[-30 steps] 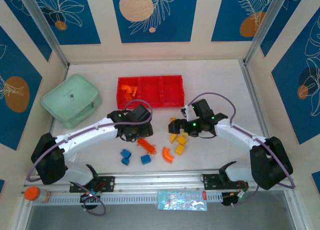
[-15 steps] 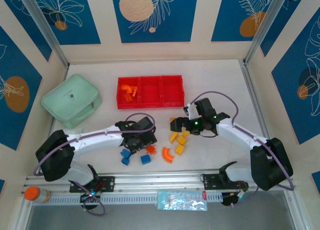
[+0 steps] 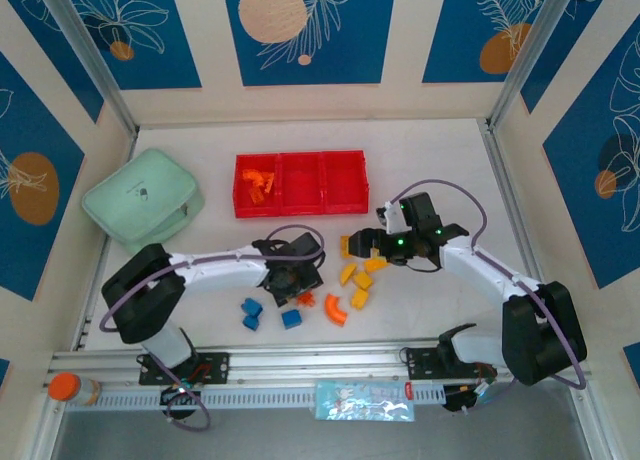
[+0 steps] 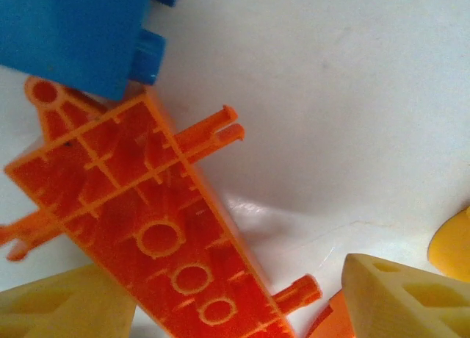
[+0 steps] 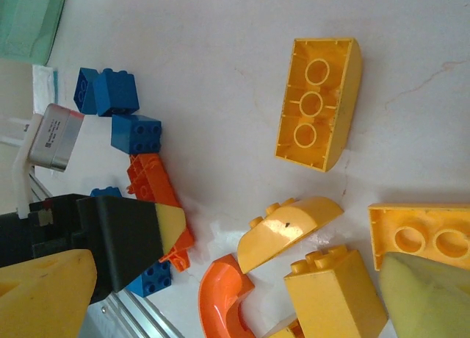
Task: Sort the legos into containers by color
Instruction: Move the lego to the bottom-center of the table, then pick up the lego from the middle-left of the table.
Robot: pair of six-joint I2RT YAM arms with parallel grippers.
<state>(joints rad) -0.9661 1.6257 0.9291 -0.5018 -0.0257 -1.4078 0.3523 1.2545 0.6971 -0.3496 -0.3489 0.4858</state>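
The red three-compartment tray (image 3: pixel 300 183) lies at the back, with several orange legos (image 3: pixel 255 183) in its left compartment. My left gripper (image 3: pixel 297 283) hovers low over a flat orange piece with axle pegs (image 4: pixel 139 220). It is open, and its yellow pads (image 4: pixel 400 294) stand on either side of that piece. My right gripper (image 3: pixel 366 243) is open above a cluster of yellow bricks (image 3: pixel 360 280). A curved yellow brick (image 5: pixel 286 231) and a tall yellow brick (image 5: pixel 334 294) lie between its fingers (image 5: pixel 44 294). An orange arch (image 3: pixel 336 308) and three blue bricks (image 3: pixel 250 315) rest nearer the front.
A mint green rounded case (image 3: pixel 143 200) sits at the left, beside the tray. The left arm's black finger (image 5: pixel 117 239) shows in the right wrist view, close to the orange arch (image 5: pixel 224 301). An aluminium rail (image 3: pixel 320 365) runs along the front edge.
My left gripper has swung right and toward the front, down onto the flat orange piece. The right gripper has drifted slightly right, still open over the yellow bricks.
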